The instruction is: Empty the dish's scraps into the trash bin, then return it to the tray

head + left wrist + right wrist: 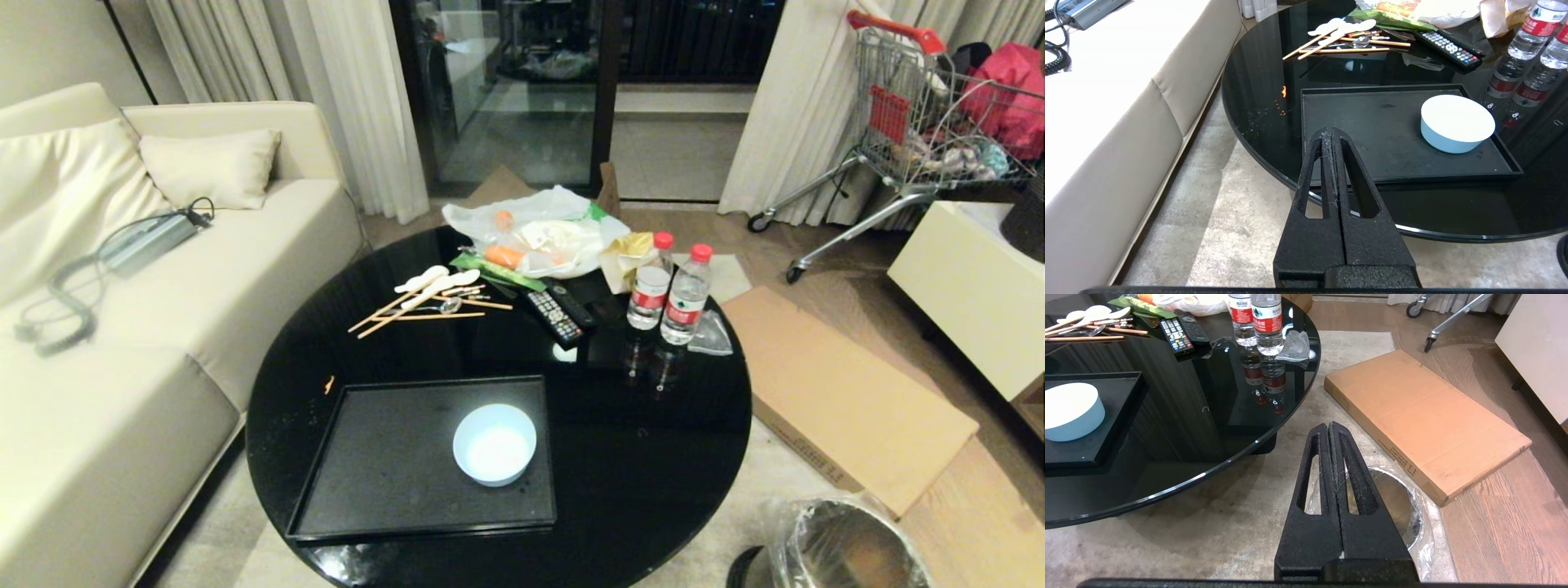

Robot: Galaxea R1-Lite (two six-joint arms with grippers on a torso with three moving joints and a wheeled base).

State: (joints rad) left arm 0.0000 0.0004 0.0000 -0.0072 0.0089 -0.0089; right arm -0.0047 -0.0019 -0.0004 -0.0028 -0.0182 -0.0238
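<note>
The dish, a small pale blue-white bowl, stands upright on the right part of the black tray on the round table. Its inside looks plain white and no scraps show in it. One small orange bit lies on the table left of the tray. The trash bin, shiny metal with a clear liner, stands on the floor right of the table. My left gripper hangs shut and empty off the table's near edge, left of the dish. My right gripper is shut and empty above the bin.
At the table's far side lie white spoons and chopsticks, two remotes, two water bottles and a plastic bag with carrots. A flat cardboard box lies on the floor beyond the bin. A cream sofa flanks the left.
</note>
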